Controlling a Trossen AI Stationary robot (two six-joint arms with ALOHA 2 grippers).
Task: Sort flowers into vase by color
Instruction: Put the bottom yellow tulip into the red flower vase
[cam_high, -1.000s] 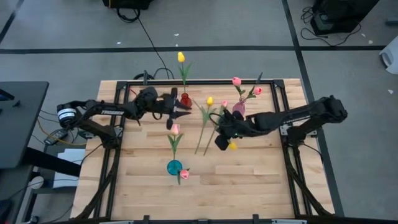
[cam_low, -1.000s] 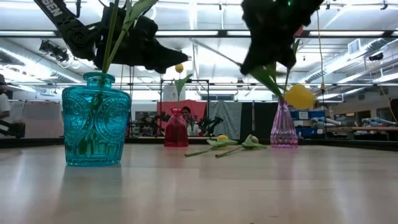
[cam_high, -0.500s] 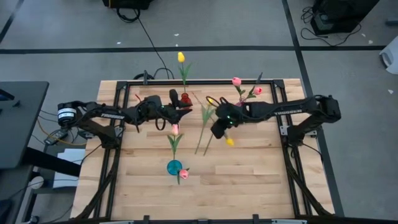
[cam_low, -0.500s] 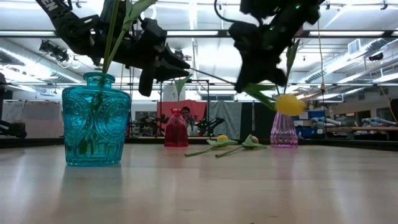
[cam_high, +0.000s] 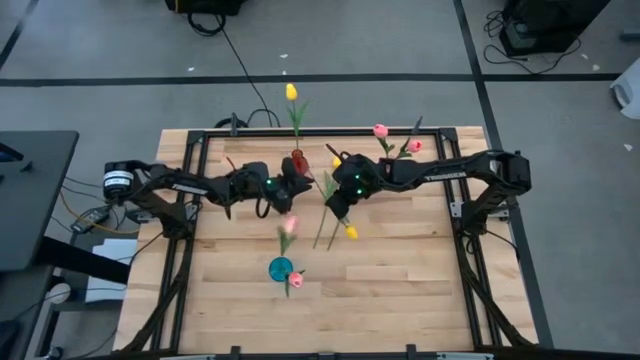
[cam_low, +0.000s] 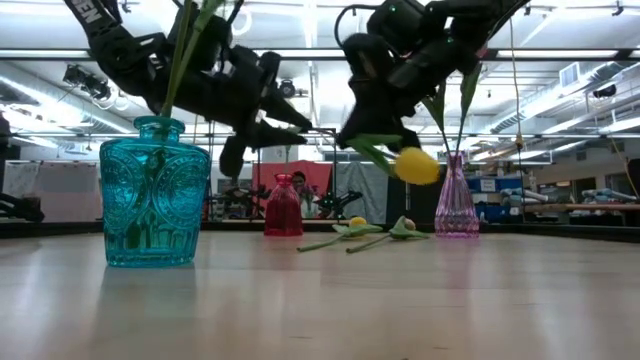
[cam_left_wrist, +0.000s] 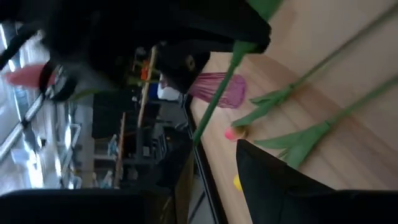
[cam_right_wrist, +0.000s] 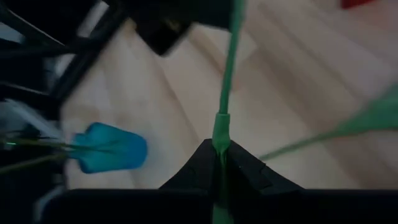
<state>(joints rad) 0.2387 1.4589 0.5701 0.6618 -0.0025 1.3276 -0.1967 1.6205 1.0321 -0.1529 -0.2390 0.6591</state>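
My right gripper (cam_high: 338, 198) is over the middle of the table, shut on a yellow tulip whose head (cam_high: 351, 232) hangs toward the near side. My left gripper (cam_high: 297, 190) is open and faces it from the left; the tulip's bare stem end (cam_left_wrist: 205, 118) reaches in between its fingers, and I cannot tell whether it touches them. A red vase (cam_high: 298, 160) holds a yellow tulip (cam_high: 291, 92). A teal vase (cam_high: 281, 267) holds pink tulips (cam_high: 290, 222). A pink vase (cam_low: 456, 205) holds pink tulips (cam_high: 380, 130). Two loose tulips (cam_high: 325, 215) lie on the table. My right gripper pinches the yellow tulip's thin green stem (cam_right_wrist: 222, 134) between its two fingers. It comes from the table's right, and the stem runs on past the fingertips toward the left gripper. The tulip is lifted clear, its yellow head (cam_low: 415, 165) hanging below the gripper.
The red vase stands just beyond the two grippers and the teal vase (cam_low: 155, 195) stands nearer, left of centre. The loose tulips' stems lie under the right gripper. A black frame (cam_high: 200, 140) borders the wooden table. Bare wood stretches along the near right part.
My right gripper has carried the yellow tulip toward the table's left, the head swinging along below it. My left gripper has come down a little, and the two meet over the middle of the table. The stem's free end now lies at the left gripper's fingers.
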